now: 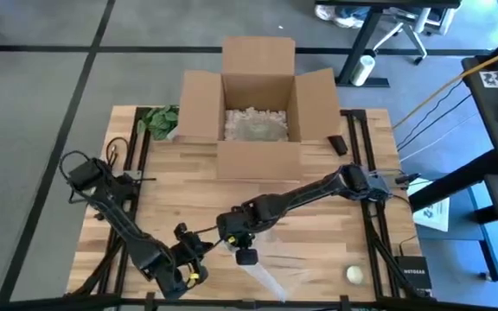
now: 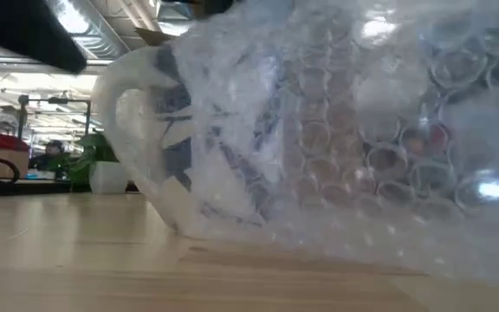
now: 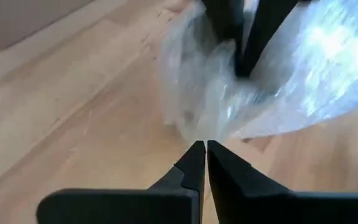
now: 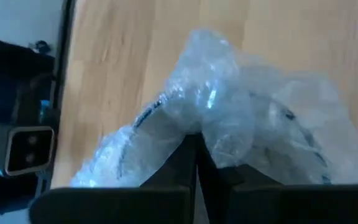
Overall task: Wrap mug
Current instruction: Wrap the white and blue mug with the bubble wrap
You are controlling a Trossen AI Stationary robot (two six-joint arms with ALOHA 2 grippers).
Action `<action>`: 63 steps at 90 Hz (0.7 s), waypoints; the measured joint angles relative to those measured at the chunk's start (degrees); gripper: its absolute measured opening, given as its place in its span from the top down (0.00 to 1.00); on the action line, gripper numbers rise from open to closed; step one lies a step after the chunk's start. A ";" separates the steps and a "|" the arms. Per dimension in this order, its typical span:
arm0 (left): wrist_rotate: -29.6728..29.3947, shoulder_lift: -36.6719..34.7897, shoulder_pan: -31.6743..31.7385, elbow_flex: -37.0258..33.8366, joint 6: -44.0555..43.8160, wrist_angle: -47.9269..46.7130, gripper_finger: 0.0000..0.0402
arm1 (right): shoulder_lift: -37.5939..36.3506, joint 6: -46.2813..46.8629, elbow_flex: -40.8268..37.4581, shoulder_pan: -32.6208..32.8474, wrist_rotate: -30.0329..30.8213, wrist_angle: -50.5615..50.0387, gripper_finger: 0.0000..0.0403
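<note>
The mug (image 2: 158, 143), white with a dark pattern, stands upright near the front edge of the tabletop (image 1: 318, 220), about midway along it. Its handle is bare, while the body sits inside a sheet of bubble wrap (image 2: 379, 130) that spreads toward the front right corner. The right gripper (image 1: 245, 256) reaches down over the mug, its jaws pinched together on a bunched fold of the wrap. The left gripper (image 1: 182, 231) is just beside it on the left, jaws closed and empty. A small yellowish ball (image 1: 354, 274) rests near the front right corner. An open cardboard box (image 1: 258, 104) stands at the back edge, with green leaves (image 1: 161, 119) to its left.
</note>
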 joint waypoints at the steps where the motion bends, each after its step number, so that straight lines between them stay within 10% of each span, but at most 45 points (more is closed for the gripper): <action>1: 0.00 0.22 0.13 0.00 0.17 0.17 1.00 | 0.00 -0.01 0.01 0.00 0.05 0.00 1.00; 28: -0.13 2.43 4.71 0.00 22.04 20.22 1.00 | 0.14 -0.31 2.55 0.15 1.19 -3.51 1.00; 63: 2.64 2.36 8.08 -5.68 26.56 32.13 1.00 | -1.17 -0.31 2.44 0.17 2.60 -7.05 1.00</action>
